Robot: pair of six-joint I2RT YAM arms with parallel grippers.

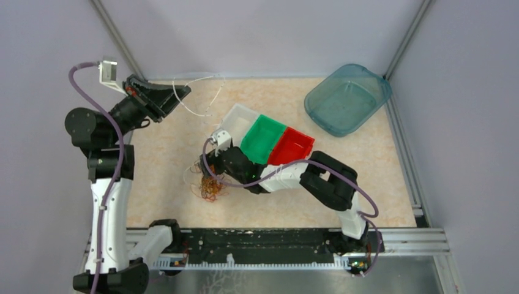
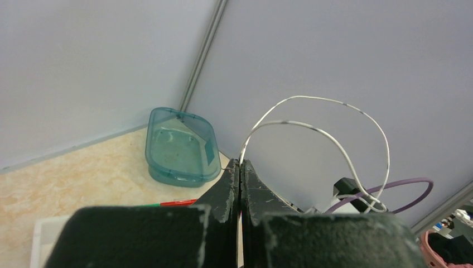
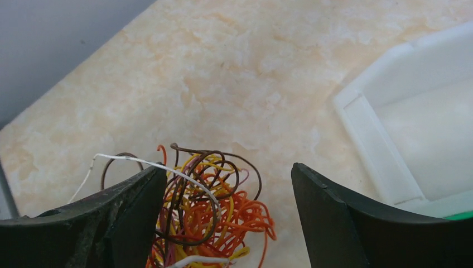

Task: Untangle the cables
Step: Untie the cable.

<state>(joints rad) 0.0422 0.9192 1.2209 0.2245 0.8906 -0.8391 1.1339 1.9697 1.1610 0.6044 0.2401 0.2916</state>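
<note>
The cables [image 1: 211, 187] are a small tangle of orange, yellow, brown and red loops on the beige table, with white strands among them. In the right wrist view the tangle [image 3: 223, 215] lies below and between the fingers of my right gripper [image 3: 227, 168], which is open, its left finger against the tangle's edge. My right gripper [image 1: 209, 173] hovers right over the tangle. My left gripper [image 1: 181, 92] is raised at the far left and shut on a thin white cable [image 1: 199, 98]. In the left wrist view that white cable [image 2: 334, 139] loops out from the shut left gripper [image 2: 240, 162].
A row of white [image 1: 235, 119], green [image 1: 264, 138] and red [image 1: 292, 147] bins stands right behind the right arm. A teal tub [image 1: 347, 98] sits at the back right. Grey walls enclose the table on three sides. The white bin [image 3: 413, 123] shows beside the right finger.
</note>
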